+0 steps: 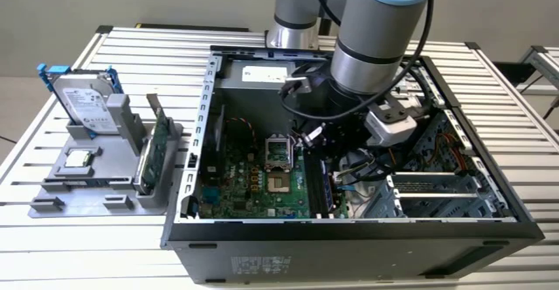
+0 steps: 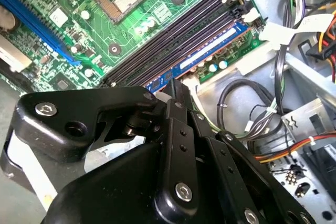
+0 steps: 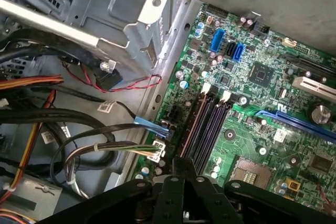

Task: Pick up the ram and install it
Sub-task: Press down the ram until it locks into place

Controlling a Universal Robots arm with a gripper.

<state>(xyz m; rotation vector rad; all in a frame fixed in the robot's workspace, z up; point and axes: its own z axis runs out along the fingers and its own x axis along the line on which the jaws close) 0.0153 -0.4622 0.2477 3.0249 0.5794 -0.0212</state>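
The ram (image 2: 207, 56) is a thin stick with a blue label. It stands on edge in the memory slot nearest the motherboard's edge, beside three empty black slots (image 2: 173, 40). My gripper (image 2: 177, 85) reaches down into the open computer case (image 1: 188, 172), its black fingers shut on one end of the ram. In the first wrist view the ram (image 3: 192, 127) shows edge-on as a thin brownish line running away from the gripper (image 3: 181, 165). In the exterior view the gripper (image 1: 321, 151) hangs over the slots on the motherboard's right side.
Cable bundles (image 2: 247, 114) and a metal drive cage (image 3: 126, 14) crowd the side next to the slots. The bare processor socket (image 1: 275, 149) lies on the other side. On the exterior view's left, a grey fixture (image 1: 52, 201) holds a hard drive (image 1: 88, 103), a chip (image 1: 78, 159) and a green card (image 1: 153, 156).
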